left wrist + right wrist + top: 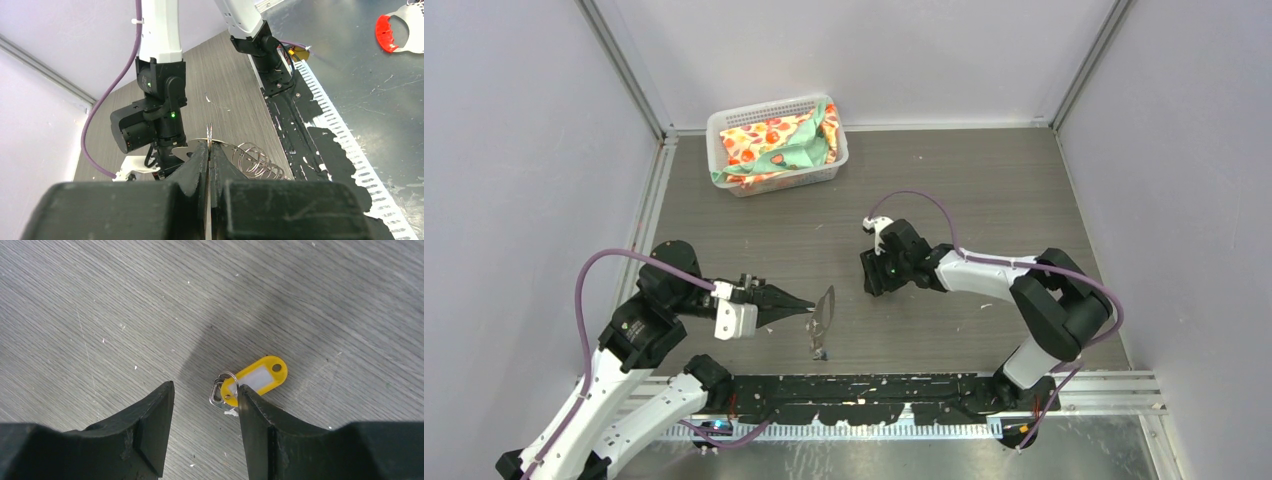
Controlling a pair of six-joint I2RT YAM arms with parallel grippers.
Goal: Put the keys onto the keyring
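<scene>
Only the right wrist view showed the yellow key [257, 376], by the right jaw tip of the half-open, empty right gripper [206, 386]; the left gripper [209, 149] pinched the keyring [824, 312].

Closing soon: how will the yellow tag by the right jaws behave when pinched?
The yellow tag lies flat on the table, so it may skid rather than lift. It looks like thin stiff plastic, probably very light. Its small wire ring seems loosely attached and may swing.

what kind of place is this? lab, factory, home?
Probably a lab robot test cell: plain pale walls on metal framing box in a wood-grain tabletop, with a left arm and right arm bolted at its near edge.
</scene>
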